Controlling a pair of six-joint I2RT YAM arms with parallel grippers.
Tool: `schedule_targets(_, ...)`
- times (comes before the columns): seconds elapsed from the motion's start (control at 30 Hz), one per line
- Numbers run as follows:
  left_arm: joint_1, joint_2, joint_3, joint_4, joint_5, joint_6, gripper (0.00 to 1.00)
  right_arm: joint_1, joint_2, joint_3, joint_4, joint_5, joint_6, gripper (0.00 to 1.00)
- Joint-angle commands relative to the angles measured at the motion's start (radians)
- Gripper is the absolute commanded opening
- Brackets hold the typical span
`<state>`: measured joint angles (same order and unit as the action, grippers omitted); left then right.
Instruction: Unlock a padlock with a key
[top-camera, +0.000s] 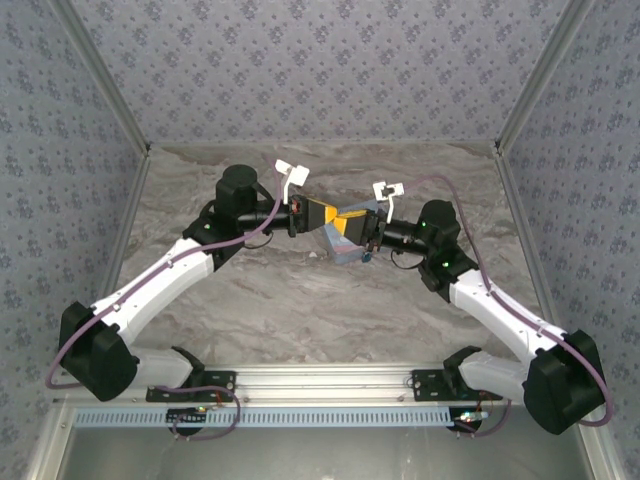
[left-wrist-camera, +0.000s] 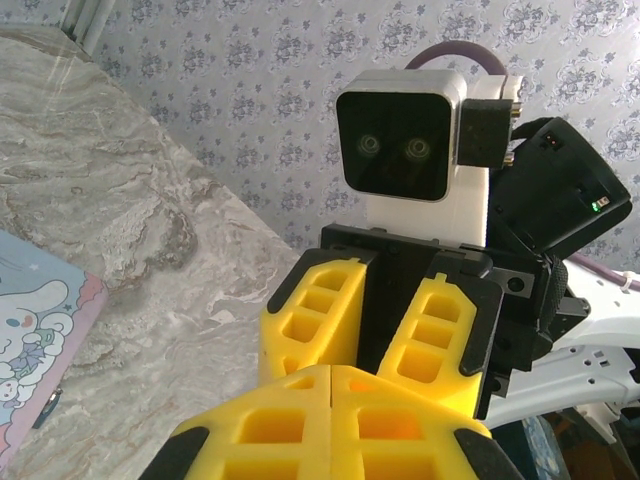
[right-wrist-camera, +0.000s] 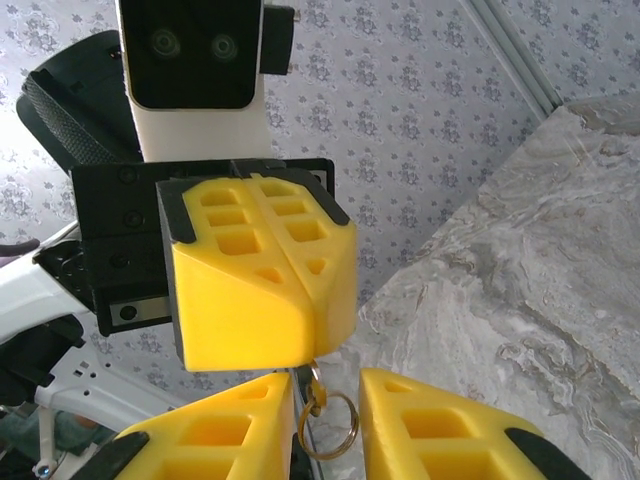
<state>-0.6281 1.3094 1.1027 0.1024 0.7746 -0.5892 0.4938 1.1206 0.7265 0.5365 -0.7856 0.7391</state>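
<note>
My left gripper (top-camera: 334, 216) and right gripper (top-camera: 346, 223) meet tip to tip above the table. The left gripper (right-wrist-camera: 306, 345) is shut. A sliver of the key (right-wrist-camera: 315, 371) pokes from its tips, and a brass key ring (right-wrist-camera: 347, 428) dangles below. My right gripper (right-wrist-camera: 325, 380) stands open, a yellow finger (right-wrist-camera: 230, 430) on each side of the ring, apart from it. In the left wrist view my left gripper (left-wrist-camera: 331, 375) has its pads pressed together. A blue speck (top-camera: 366, 257) lies under the right wrist, too small to tell if it is the padlock.
A light-blue cartoon-printed tin (top-camera: 345, 248) lies on the marble table (top-camera: 300, 310) right under the two grippers; its corner (left-wrist-camera: 30, 340) sits below my left gripper. Patterned walls close off the back and both sides.
</note>
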Motion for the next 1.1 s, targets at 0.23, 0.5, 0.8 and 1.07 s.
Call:
schedule_targets(0.23,0.006,-0.014,0.027,-0.002,0.021,0.023,0.00,0.010,0.017,0.045,0.021,-0.010,-0.011,0.15)
schedule_targets(0.5,0.006,-0.016,0.031,-0.008,-0.008,0.026,0.01,0.014,0.021,0.045,-0.003,0.000,-0.018,0.01)
schedule_targets(0.8,0.012,-0.056,0.029,-0.052,-0.080,0.051,0.44,0.014,-0.006,0.033,-0.068,0.032,-0.050,0.00)
schedule_targets(1.07,0.033,-0.140,-0.007,-0.121,-0.214,0.077,0.82,0.009,-0.066,0.038,-0.242,0.053,-0.142,0.00)
